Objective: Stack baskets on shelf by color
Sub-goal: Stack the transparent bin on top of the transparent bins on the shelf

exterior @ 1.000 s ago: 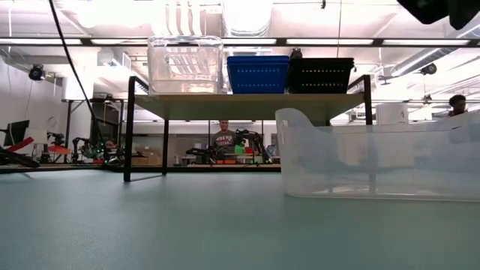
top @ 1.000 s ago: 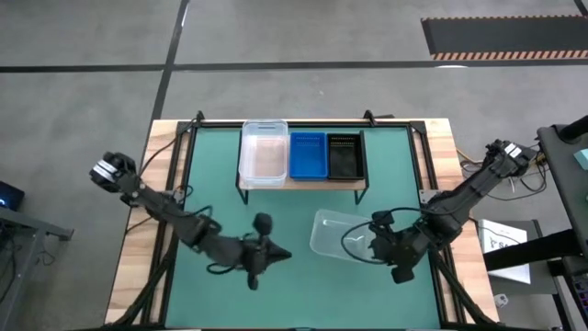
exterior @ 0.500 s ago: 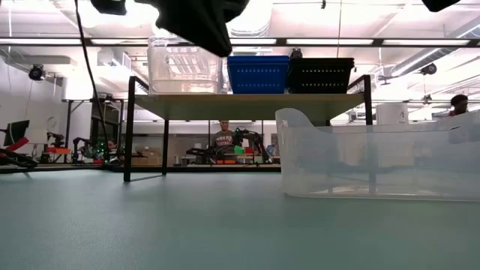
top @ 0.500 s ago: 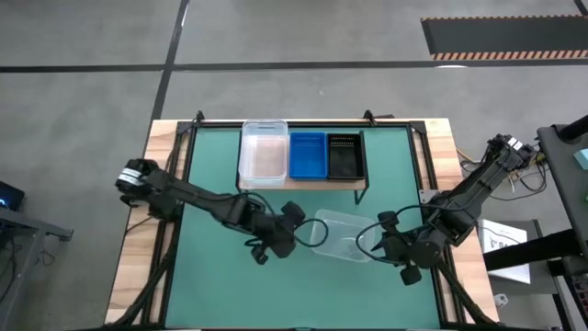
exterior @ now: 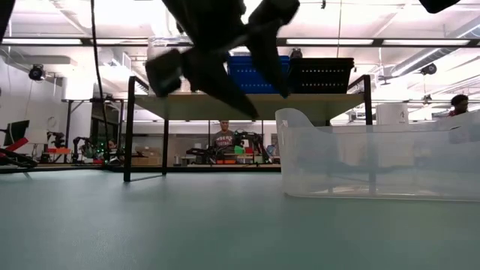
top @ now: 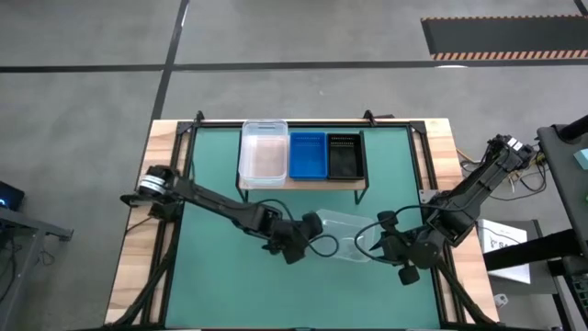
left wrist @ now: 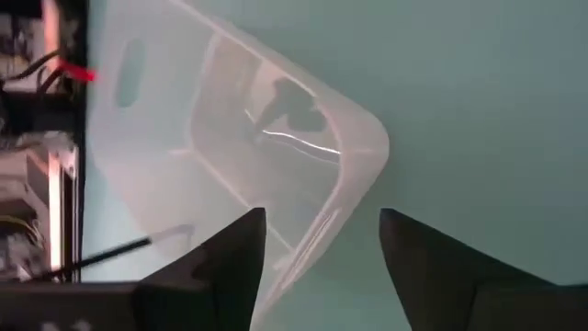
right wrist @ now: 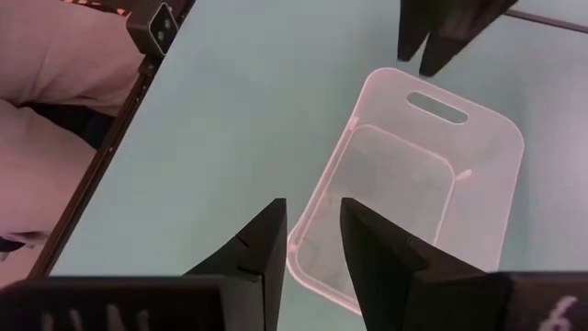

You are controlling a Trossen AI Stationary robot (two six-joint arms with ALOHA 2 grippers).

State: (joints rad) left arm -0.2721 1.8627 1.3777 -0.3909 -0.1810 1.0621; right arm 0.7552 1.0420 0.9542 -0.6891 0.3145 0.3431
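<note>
Two tools flanking clear tub, left tool open at its end, right tool opposite

My left arm stretches from the left edge of the high view diagonally down toward the centre, wrist bent, with my left gripper just below mid-frame. Its fingers stand spread, a clear gap between them. My right arm comes in from the right edge, folded at the elbow, and my right gripper sits lower right of centre, its fingers parted narrowly.
</note>
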